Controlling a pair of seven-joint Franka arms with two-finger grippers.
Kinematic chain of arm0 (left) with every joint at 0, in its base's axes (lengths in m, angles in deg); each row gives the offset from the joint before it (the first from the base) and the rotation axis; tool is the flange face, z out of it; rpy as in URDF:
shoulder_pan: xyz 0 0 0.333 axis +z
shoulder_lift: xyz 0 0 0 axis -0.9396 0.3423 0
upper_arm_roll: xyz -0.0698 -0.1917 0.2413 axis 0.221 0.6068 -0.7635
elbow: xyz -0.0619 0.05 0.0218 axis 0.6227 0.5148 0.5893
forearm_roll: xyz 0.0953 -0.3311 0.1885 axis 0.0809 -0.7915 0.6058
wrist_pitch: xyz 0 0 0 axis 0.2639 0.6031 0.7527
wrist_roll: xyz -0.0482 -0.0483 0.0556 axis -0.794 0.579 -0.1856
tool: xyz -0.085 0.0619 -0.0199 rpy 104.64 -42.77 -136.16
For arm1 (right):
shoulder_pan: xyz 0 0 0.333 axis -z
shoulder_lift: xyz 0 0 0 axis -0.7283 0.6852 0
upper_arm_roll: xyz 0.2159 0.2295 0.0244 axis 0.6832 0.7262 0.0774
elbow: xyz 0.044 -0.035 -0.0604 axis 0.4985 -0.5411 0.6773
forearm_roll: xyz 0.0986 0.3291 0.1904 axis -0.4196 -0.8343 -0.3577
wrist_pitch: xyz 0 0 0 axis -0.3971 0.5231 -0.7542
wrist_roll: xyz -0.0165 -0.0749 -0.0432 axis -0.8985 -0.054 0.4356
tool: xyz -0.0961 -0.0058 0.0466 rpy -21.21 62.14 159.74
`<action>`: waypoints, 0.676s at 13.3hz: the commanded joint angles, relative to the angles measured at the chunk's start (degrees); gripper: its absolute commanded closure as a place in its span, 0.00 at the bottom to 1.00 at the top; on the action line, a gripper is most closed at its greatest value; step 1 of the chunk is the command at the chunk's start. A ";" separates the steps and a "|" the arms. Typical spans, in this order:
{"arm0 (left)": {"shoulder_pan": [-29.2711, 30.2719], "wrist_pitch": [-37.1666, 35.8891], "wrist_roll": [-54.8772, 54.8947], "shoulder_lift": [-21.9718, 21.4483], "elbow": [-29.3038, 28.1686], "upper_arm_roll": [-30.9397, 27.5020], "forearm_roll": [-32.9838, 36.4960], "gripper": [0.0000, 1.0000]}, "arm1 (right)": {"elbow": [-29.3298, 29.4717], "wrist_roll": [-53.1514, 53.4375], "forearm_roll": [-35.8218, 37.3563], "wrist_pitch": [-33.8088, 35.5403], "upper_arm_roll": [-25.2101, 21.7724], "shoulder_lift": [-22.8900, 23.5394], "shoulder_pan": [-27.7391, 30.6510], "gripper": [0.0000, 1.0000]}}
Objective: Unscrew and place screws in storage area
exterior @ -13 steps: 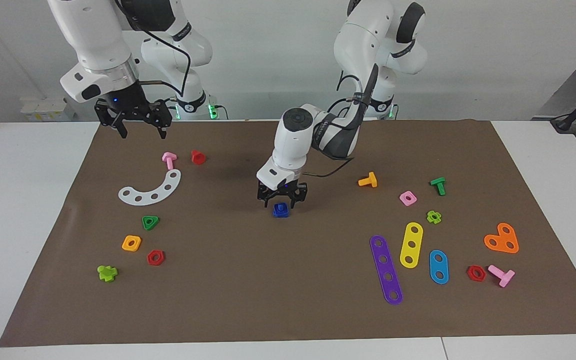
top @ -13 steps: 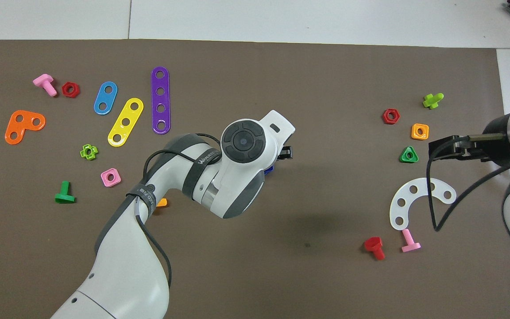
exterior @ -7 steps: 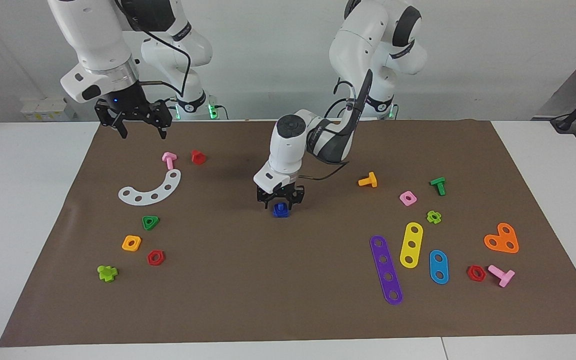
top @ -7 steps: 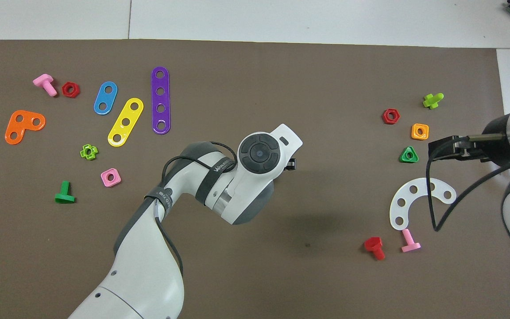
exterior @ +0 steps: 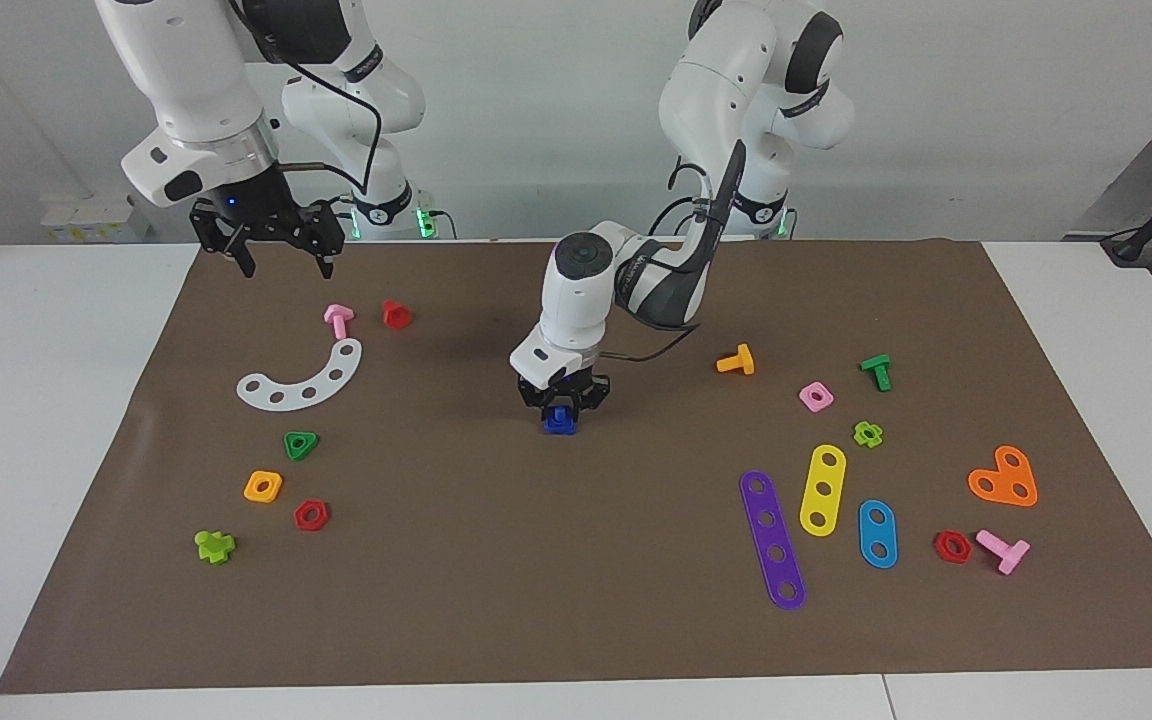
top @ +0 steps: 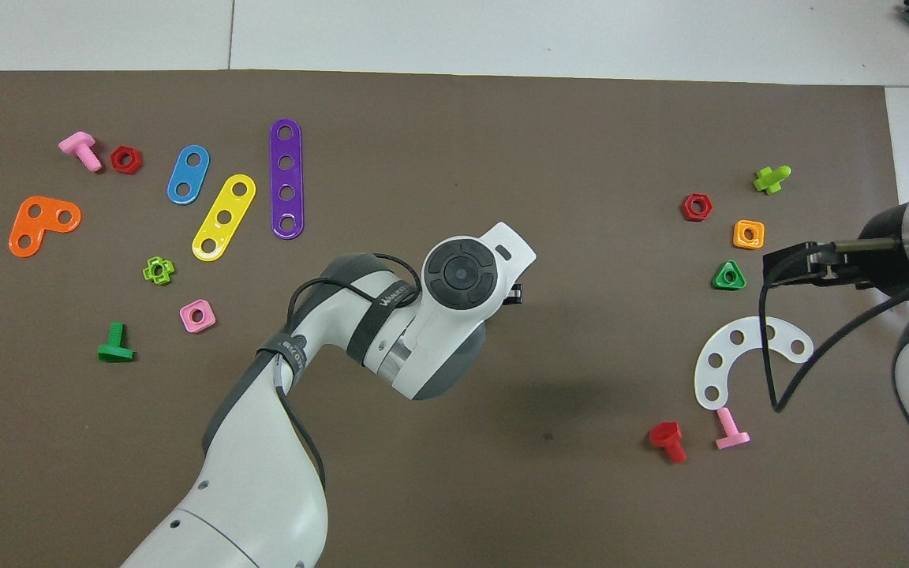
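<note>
In the facing view the left gripper (exterior: pixel 563 403) sits low over the blue screw (exterior: pixel 560 420) at mid-mat, fingers closing around its top; the screw looks light, stiff and slick, best pinched by its head. From overhead the left arm hides the screw, while the right gripper (top: pixel 787 265) waits, fingers apart, over the right side of the mat.

I see two glossy white arms with rounded shells and dark grey joint bands. The left arm (exterior: pixel 636 270) has a round dark grey cap on its wrist, a black cable strapped along it, and small grey lettering on a band. The right arm (exterior: pixel 196 90) has a silver ring above its black gripper (exterior: pixel 276 255), with a tiny blue light. Green lights glow at the bases, upper middle of the frame.
</note>
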 commanded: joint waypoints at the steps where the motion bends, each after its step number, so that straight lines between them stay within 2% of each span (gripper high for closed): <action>1: -0.24 -0.73 0.03 -0.20 0.17 -0.69 1.31 0.89 | -1.81 0.42 0.08 -1.27 0.24 -1.53 0.19 0.00; 3: -0.24 -5.03 0.03 -0.11 2.88 -0.77 1.23 1.00 | -1.81 0.42 0.08 -1.27 0.24 -1.53 0.19 0.00; 7: 0.72 -13.73 -0.06 1.47 10.87 -0.86 0.52 1.00 | -1.81 0.51 0.08 -1.36 0.24 -1.53 0.19 0.00; 9: 3.97 -18.56 0.12 1.65 15.36 -0.77 -0.70 1.00 | -1.81 1.21 0.08 -1.88 0.24 -1.53 0.19 0.00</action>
